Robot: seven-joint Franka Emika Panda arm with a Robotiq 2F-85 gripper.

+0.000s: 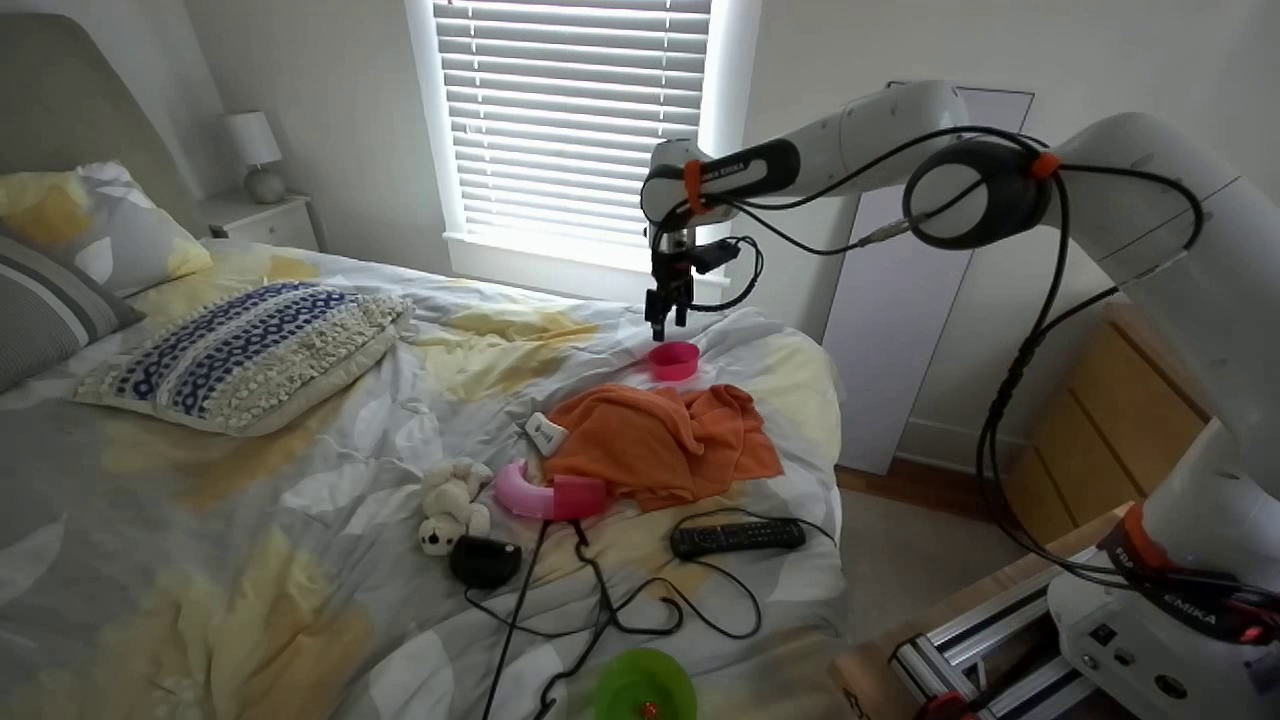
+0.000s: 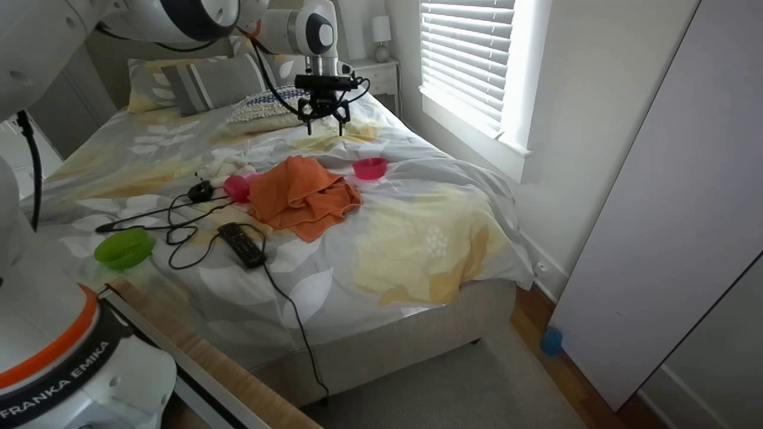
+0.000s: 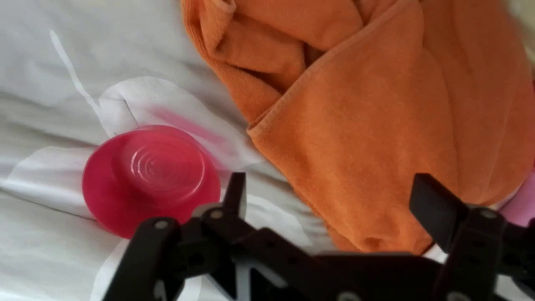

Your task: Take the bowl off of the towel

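Note:
The pink bowl (image 1: 674, 362) stands upright on the bed beside the orange towel (image 1: 650, 440), with a gap between them. The bowl (image 2: 369, 169) and towel (image 2: 301, 196) also show in an exterior view. In the wrist view the bowl (image 3: 150, 179) is at the left, looks empty, and lies apart from the towel (image 3: 368, 125). My gripper (image 3: 330, 179) is open with nothing between its fingers. It points down, raised above the bed near the bowl and towel, as both exterior views show (image 1: 670, 325) (image 2: 325, 132).
A pink curved object (image 1: 525, 490), a white plush toy (image 1: 455, 505), a black remote (image 1: 738, 538), a black box (image 1: 485, 561) and loose cables lie on the near side of the towel. A green bowl (image 2: 124, 249) stands near the robot base. Pillows (image 1: 250, 355) lie at the bed's head.

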